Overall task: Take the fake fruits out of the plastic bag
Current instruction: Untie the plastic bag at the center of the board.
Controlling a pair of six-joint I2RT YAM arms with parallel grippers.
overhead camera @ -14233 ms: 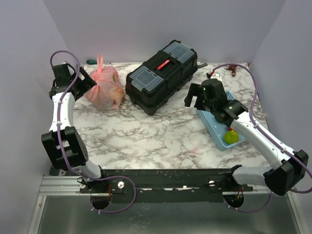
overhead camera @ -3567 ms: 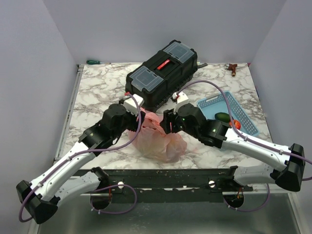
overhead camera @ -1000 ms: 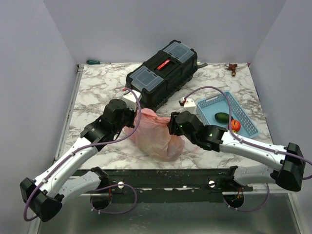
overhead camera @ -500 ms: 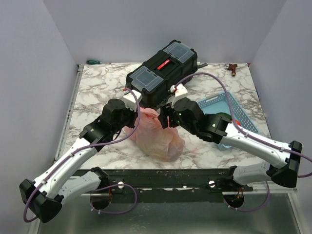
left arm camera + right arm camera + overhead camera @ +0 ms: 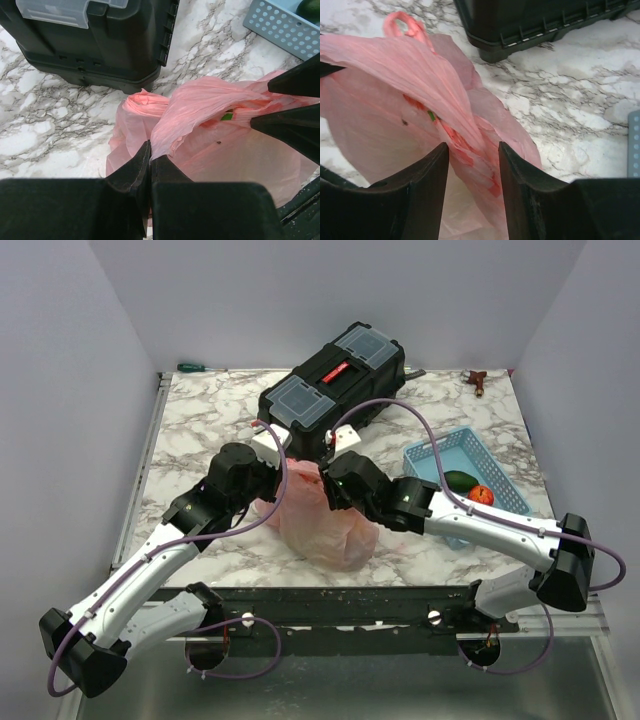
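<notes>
The pink plastic bag (image 5: 325,525) lies bunched on the marble, in front of the black toolbox. My left gripper (image 5: 149,151) is shut on a fold of its rim, on the bag's left side (image 5: 272,483). My right gripper (image 5: 472,150) stands open over the bag's top (image 5: 333,490), its two fingers either side of a raised fold without clamping it. Red and a small green patch (image 5: 431,116) show through the film; what is inside is otherwise hidden. Two fake fruits lie in the blue basket: a green one (image 5: 458,480) and a red-orange one (image 5: 481,495).
The black toolbox (image 5: 335,390) stands just behind the bag. To the right is the light blue mesh basket (image 5: 440,452). A green-handled screwdriver (image 5: 190,367) lies at the back left edge and a small brown object (image 5: 478,381) at the back right.
My right gripper has swung left, from beside the basket side of the bag to over the bag's top. The left gripper has moved right and shut on the bag.
</notes>
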